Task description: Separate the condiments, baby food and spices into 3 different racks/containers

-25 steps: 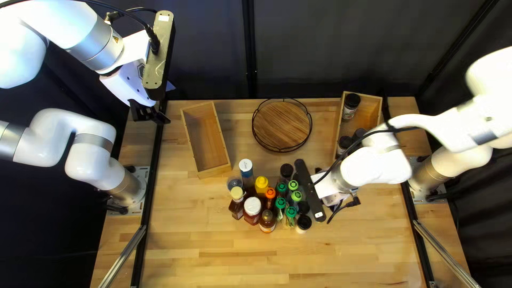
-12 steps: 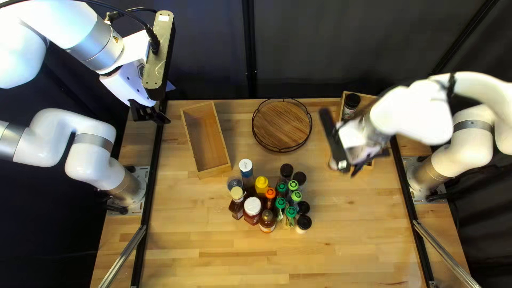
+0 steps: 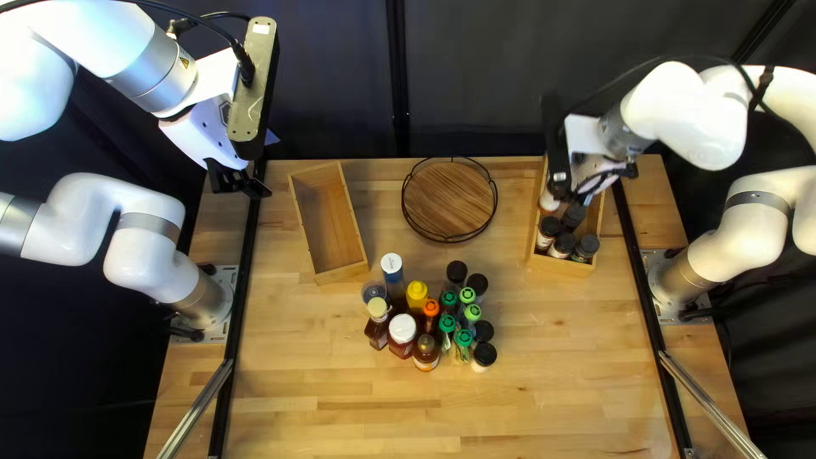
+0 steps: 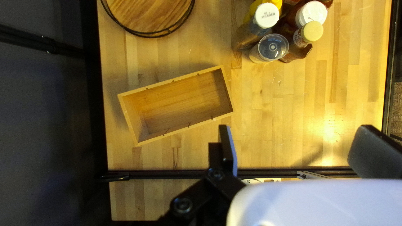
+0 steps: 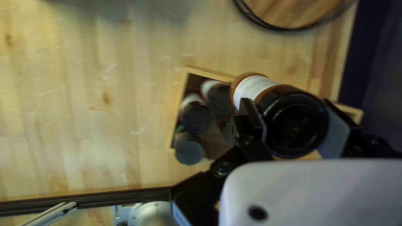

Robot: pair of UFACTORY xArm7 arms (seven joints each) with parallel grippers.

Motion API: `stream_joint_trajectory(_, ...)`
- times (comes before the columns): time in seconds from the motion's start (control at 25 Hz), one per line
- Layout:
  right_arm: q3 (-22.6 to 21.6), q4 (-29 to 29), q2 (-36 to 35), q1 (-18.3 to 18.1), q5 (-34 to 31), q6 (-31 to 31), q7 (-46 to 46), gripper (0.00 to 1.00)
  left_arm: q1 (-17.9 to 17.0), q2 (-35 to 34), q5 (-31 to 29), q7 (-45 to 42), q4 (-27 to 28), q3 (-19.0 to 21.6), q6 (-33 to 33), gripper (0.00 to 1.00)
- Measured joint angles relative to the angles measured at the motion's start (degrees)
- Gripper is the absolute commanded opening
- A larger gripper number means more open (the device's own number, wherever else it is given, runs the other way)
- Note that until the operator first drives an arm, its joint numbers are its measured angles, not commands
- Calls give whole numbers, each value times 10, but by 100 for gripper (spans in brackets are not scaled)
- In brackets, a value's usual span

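Swung from beside the clustered bottles and jars (image 3: 402,330) to above the right-hand wooden box (image 3: 566,265), my right gripper (image 3: 588,183) hangs there in the top left view, with my left gripper (image 3: 241,182) up over the table's far left corner. Left wrist view: wide-spread jaws, the other wooden box (image 4: 180,104) lying ahead of one finger. Right wrist view: both fingers pinch a black-capped brown bottle (image 5: 293,121) over the box, dark-lidded jars (image 5: 194,119) standing inside.
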State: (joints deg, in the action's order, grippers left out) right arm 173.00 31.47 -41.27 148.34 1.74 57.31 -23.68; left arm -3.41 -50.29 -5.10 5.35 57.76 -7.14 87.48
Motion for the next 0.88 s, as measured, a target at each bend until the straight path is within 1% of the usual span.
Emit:
stream_joint_trajectory(0.32,1,-46,2,-25,-16,-44,19,0,0,0,0,0,0,0,0,100)
stream_joint_trajectory(0.6,-6,-80,8,-31,-17,-73,37,0,0,0,0,0,0,0,0,100)
stream_joint_trajectory(0.88,-17,-97,29,-32,-17,-99,51,0,0,0,0,0,0,0,0,100)
